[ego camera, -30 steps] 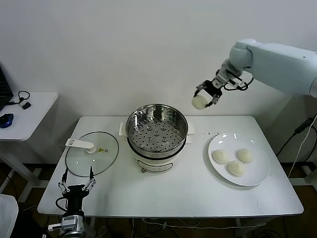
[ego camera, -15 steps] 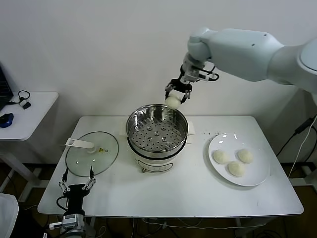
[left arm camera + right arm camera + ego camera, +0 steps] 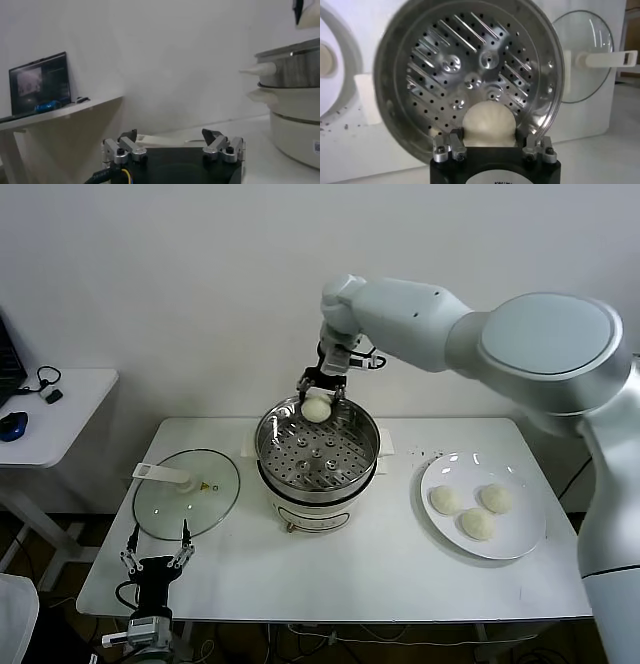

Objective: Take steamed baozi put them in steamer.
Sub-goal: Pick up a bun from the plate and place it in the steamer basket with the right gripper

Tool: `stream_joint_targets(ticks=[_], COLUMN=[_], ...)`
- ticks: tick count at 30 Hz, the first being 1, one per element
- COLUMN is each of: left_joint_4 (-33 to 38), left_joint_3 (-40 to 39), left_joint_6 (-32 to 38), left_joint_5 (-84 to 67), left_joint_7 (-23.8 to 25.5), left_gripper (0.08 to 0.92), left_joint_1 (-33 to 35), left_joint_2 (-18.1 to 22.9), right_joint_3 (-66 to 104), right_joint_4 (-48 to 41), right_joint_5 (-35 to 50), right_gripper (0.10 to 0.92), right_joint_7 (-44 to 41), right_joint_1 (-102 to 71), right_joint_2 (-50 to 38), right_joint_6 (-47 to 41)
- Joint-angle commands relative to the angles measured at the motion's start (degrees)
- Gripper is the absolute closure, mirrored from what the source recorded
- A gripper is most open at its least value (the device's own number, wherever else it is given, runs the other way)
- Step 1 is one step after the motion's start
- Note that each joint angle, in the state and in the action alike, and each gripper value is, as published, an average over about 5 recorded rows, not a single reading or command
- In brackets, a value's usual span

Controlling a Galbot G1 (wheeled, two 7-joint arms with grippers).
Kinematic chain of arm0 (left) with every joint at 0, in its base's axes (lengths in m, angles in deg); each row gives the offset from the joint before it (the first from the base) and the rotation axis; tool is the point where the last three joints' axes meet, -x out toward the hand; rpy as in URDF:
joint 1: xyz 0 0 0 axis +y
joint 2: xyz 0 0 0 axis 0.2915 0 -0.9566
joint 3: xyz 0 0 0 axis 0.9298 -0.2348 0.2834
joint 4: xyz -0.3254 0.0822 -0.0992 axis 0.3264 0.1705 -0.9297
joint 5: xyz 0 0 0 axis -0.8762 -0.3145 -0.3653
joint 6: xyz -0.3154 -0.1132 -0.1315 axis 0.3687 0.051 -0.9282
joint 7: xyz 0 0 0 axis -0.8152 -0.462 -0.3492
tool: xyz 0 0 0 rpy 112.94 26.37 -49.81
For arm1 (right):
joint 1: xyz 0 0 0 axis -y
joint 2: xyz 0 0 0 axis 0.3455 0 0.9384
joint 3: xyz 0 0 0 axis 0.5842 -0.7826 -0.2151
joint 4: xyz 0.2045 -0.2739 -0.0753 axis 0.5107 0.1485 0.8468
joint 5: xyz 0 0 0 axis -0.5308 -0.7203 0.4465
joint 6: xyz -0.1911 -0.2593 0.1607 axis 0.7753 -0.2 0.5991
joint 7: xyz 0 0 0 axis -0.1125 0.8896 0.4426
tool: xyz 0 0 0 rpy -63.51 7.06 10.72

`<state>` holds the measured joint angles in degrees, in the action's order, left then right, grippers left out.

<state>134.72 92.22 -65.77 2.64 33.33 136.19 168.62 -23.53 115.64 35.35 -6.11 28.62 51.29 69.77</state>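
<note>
One small, smooth, off-white dough bun (image 3: 316, 409) is clamped in the right claw (image 3: 318, 396), held just above the far rim of the round, shiny stainless-steel steamer pot (image 3: 317, 452); wrist view shows the bun (image 3: 488, 125) between the two fingers, perforated tray below it with nothing on it. Pot sits mid-bench on its white base, white side handles showing. Three more off-white buns (image 3: 470, 510) lie together on the round white plate (image 3: 517, 539), near the pot on the robot's right side. Flat glass lid with white handle (image 3: 186, 492) rests on the white bench (image 3: 380, 574) on the pot's other side. Left claw (image 3: 155, 559) parked low at the bench's near edge, below the lid, fingers apart, holding nothing. Step in hand, as I judge it: carry of the first bun, arriving over the pot; none placed so far. Next move likely calls for shifting inward over the tray, lowering inside the rim, then releasing so the bun settles flat rather than dropping or catching the wall.
</note>
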Motion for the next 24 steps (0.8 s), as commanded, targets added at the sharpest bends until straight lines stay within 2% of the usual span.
stream_joint_targets(ticks=[1, 24], left_joint_4=[-0.3, -1.1], left_joint_3=[-0.1, 0.0], left_joint_6=[0.0, 0.4], left_joint_5=[0.0, 0.3], left_joint_7=[0.0, 0.0], left_gripper=[0.177, 0.177], left_joint_1=[-0.1, -0.6], left_joint_2=[2.8, 2.8], right_joint_3=[2.3, 4.8], right_joint_4=[-8.3, -10.6], right_joint_5=[-3.7, -5.5], right_gripper=[0.352, 0.331], right_joint_7=[0.3, 0.6], right_joint_1=[-5.8, -9.2], right_joint_2=[3.7, 3.7], right_joint_6=[2.8, 2.8])
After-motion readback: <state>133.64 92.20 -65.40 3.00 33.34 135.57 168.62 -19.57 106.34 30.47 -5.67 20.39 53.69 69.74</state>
